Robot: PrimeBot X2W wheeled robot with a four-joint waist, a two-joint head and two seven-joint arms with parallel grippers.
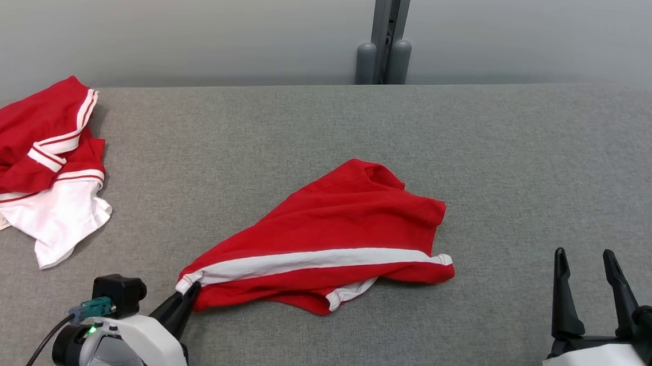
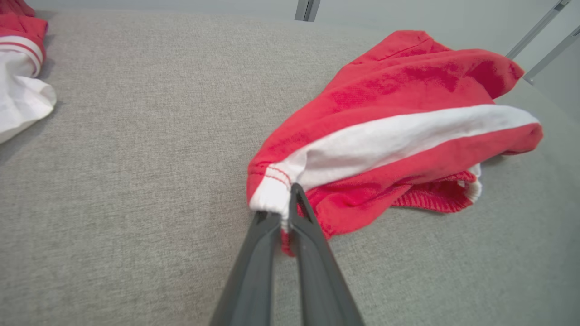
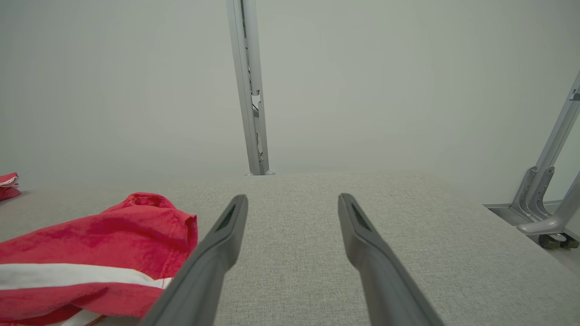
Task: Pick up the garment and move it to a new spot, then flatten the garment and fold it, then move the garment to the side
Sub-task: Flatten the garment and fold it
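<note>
Left claw [image 1: 195, 287], clamped on the near corner of the garment [image 1: 337, 230], which is spread beyond its tips on the pad [image 1: 505, 161]; right claw [image 1: 584, 254], fingers parted, set clear of the garment's right.

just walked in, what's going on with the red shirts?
The left claw is shut on the hem corner of a red garment with a white stripe, which lies rumpled in the middle of the grey surface. It is not yet flattened or folded. The right claw is open and apart from the garment, off to its right. A second red-and-white pile sits bunched at the far left, with neither claw on it.
</note>
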